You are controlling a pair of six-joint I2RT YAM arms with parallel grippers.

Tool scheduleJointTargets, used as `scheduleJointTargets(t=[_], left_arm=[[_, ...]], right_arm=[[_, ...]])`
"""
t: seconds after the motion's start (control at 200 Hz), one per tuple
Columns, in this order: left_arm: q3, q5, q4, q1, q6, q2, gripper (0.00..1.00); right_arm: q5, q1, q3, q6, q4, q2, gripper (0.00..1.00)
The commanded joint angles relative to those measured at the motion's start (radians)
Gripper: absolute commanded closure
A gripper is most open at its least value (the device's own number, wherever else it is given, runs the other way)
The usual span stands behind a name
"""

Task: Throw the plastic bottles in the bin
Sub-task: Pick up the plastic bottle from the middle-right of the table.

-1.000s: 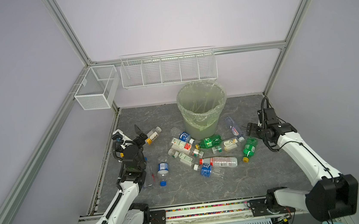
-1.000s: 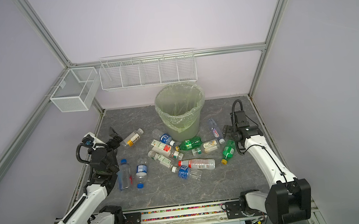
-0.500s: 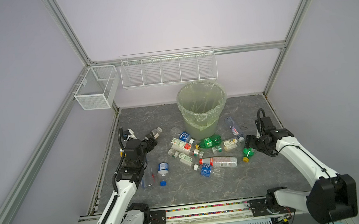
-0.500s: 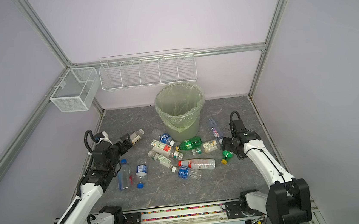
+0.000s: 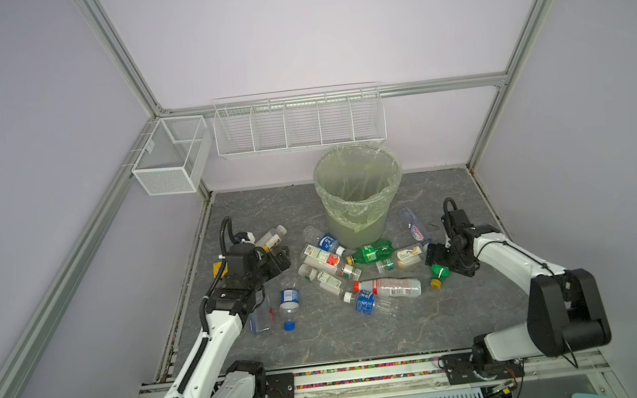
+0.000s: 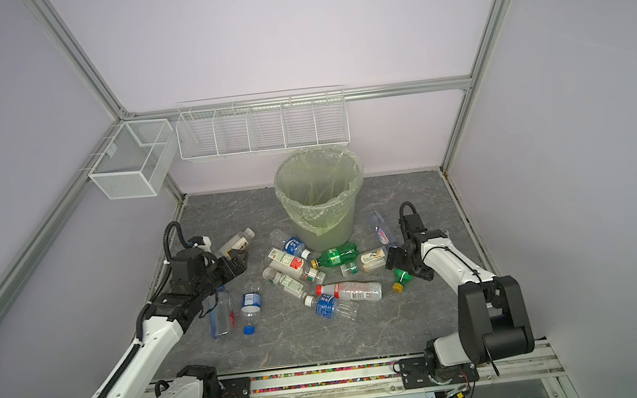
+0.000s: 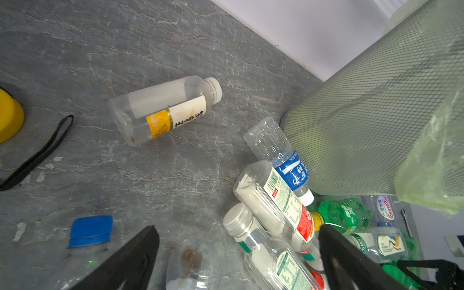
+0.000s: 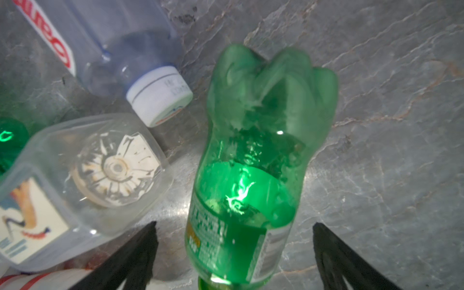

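- The right gripper (image 8: 233, 226), fingers spread wide and empty, straddles the green bottle (image 8: 251, 150) lying flat near the right edge of the tabletop (image 5: 362, 335)
- The bottle's long axis runs between the fingers, across their closing line
- The bin (image 5: 355, 224) stands mid-back edge
- The left gripper (image 5: 280, 263), also spread and empty, is well apart from this bottle

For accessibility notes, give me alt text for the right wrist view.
A green plastic bottle lies on its side between the open jaws of the right gripper, not gripped. Beside it lie a clear square bottle and a white-capped clear bottle on the grey tabletop.
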Motion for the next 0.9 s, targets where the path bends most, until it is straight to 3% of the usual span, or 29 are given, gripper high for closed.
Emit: scheduleJointTargets(t=[0.0, 0.6, 0.895], left_arm=[[0.021, 0.053, -0.040, -0.004, 0.003, 0.008, 0.01], [-0.023, 0.138, 0.110, -0.006, 0.008, 0.058, 0.01], [-0.009, 0.120, 0.106, -0.006, 0.018, 0.083, 0.01]], right_arm=[[-0.006, 0.001, 0.021, 0.012, 0.038, 0.025, 0.00], [0.020, -0.001, 0.007, -0.003, 0.053, 0.046, 0.38], [0.037, -0.003, -0.040, 0.000, 0.050, 0.027, 0.43]])
